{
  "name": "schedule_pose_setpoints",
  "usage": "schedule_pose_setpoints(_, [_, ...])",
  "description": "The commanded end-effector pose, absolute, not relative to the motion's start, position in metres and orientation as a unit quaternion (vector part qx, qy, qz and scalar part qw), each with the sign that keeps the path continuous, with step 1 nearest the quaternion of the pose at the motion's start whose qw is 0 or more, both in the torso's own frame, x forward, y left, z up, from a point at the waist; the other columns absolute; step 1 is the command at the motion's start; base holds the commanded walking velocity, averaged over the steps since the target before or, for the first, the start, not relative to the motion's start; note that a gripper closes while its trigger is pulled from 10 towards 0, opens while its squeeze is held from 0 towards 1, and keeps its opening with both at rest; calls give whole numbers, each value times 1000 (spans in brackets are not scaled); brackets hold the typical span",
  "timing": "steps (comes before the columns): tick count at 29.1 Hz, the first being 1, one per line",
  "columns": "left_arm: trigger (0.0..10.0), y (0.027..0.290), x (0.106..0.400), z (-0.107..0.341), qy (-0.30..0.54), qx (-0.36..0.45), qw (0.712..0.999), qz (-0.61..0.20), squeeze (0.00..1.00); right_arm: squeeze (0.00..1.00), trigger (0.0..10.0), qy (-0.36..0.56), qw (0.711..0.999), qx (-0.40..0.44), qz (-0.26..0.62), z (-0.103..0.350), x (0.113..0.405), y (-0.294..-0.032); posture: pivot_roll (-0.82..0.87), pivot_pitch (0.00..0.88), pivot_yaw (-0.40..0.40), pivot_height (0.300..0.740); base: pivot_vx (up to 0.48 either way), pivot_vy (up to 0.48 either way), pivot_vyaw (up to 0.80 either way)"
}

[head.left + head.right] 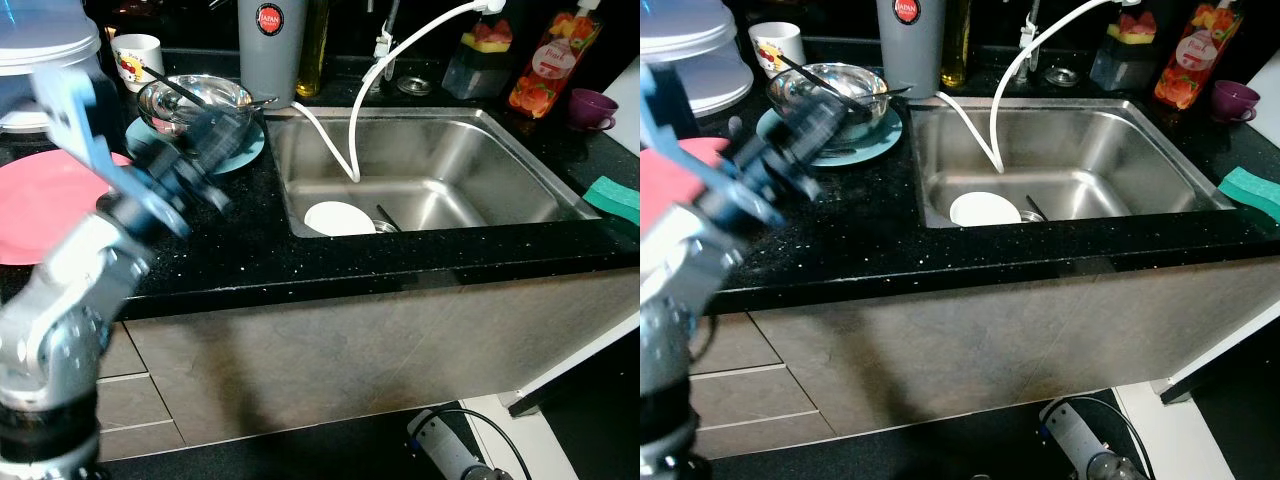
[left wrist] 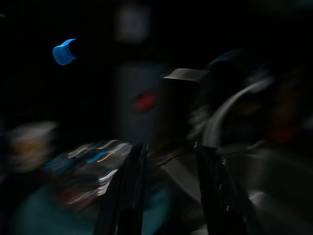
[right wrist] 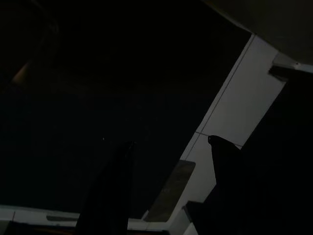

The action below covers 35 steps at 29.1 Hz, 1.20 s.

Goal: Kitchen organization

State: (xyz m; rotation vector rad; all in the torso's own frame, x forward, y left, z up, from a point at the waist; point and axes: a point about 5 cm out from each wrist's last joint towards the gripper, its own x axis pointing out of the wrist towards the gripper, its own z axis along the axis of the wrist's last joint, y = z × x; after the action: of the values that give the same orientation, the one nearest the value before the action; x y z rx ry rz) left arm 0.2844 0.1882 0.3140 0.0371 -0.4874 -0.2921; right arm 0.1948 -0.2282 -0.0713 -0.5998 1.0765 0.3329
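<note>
Left claw blurred, fingers parted, over teal plate holding steel bowl.

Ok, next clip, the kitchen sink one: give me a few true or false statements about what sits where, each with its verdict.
1. A white bowl lies inside the steel sink. True.
2. The metal bowl sits on a red plate. False: it rests on a teal plate; the pink plate lies apart, further to the robot's left.
3. The white hose hangs down into the sink. True.
4. The purple cup is in the sink. False: it stands on the counter at the far right.
5. The left hand is raised over the counter near the teal plate, blurred. True.
6. The green sponge lies left of the sink. False: it is on the right.
</note>
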Motion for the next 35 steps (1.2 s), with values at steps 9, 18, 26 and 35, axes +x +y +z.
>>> schedule_pose_setpoints(9, [10000,222,310,296,-176,98,979,27,0,0,10000,511,800,-266,165,-79,183,-219,119,116,-99,740,0,0,794])
schedule_pose_setpoints(18, [10000,222,334,301,-168,51,984,32,0,0,10000,510,800,-279,152,-79,184,-219,104,121,-95,740,0,0,338])
schedule_pose_setpoints(26, [10000,234,358,299,-137,-35,990,18,0,0,10000,507,800,-281,155,-79,187,-212,92,122,-93,740,0,0,0])
schedule_pose_setpoints(35, [10000,246,384,277,-72,-140,988,0,1000,0,10000,506,799,-286,151,-79,188,-212,62,135,-85,740,0,0,0])
